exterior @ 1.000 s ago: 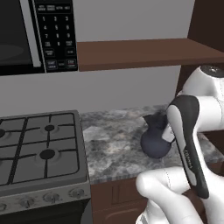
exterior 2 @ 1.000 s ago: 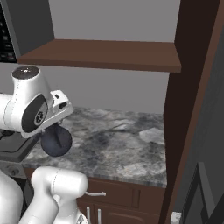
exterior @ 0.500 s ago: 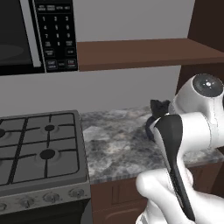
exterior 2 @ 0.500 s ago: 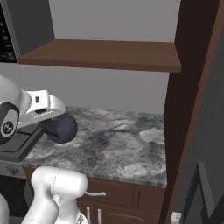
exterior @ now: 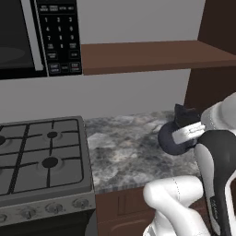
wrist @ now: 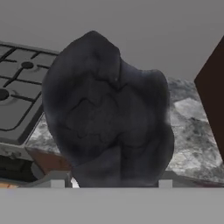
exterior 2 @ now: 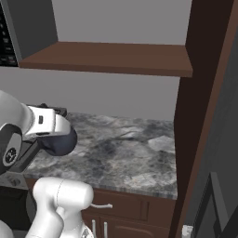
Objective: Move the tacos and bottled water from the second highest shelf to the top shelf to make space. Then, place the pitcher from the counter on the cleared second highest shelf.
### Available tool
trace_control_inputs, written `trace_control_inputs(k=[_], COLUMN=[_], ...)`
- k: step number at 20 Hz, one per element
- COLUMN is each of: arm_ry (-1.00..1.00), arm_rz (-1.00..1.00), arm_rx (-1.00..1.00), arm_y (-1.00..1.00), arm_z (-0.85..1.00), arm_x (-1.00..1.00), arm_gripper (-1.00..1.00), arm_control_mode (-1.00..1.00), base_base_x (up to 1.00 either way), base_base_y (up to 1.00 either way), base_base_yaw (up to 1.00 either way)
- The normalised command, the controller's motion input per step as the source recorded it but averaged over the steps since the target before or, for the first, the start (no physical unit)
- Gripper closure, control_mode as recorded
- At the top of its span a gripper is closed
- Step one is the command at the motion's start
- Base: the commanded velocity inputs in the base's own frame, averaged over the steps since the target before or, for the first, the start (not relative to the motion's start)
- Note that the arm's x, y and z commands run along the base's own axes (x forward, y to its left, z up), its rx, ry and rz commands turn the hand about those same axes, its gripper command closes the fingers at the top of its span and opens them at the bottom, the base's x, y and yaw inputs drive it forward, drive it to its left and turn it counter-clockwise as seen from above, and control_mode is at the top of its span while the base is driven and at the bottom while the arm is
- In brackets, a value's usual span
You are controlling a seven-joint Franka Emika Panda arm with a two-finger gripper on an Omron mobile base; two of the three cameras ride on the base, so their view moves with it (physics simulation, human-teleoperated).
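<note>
Hand (wrist: pixel 116 181) grips one pitcher (wrist: pixel 107 109), lifted above one counter (exterior 2: pixel 135 153) beside one stove (exterior: pixel 41 156).

The dark blue-grey pitcher (wrist: pixel 107 109) hangs lifted above the marbled counter (exterior 2: pixel 135 148).

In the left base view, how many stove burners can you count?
3: burner rear centre, burner front centre, burner at the left edge, cut off; more may be hidden.
</note>
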Motion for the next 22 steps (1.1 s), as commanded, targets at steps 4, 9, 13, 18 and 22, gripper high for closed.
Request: trace_control_inputs(k=[4,9,13,18,22], arm_ry=[0.0,0.0,0.0,0.0,0.0], arm_rz=[0.01,0.0,0.0,0.0,0.0], arm_rx=[0.13,0.0,0.0,0.0,0.0], arm_y=[-0.05,0.0,0.0,0.0,0.0], arm_z=[0.46,0.18,0.0,0.0,0.0], arm_x=[-0.04,0.0,0.0,-0.02,0.0], arm_gripper=[1.0,1.0,1.0,1.0,1.0], arm_control_mode=[-1.0,-1.0,-1.0,-1.0,1.0], base_base_x=[0.0,0.0,0.0,0.0,-0.55], base_base_y=[0.0,0.0,0.0,0.0,-0.02], base_base_yaw=[0.0,0.0,0.0,0.0,0.0])
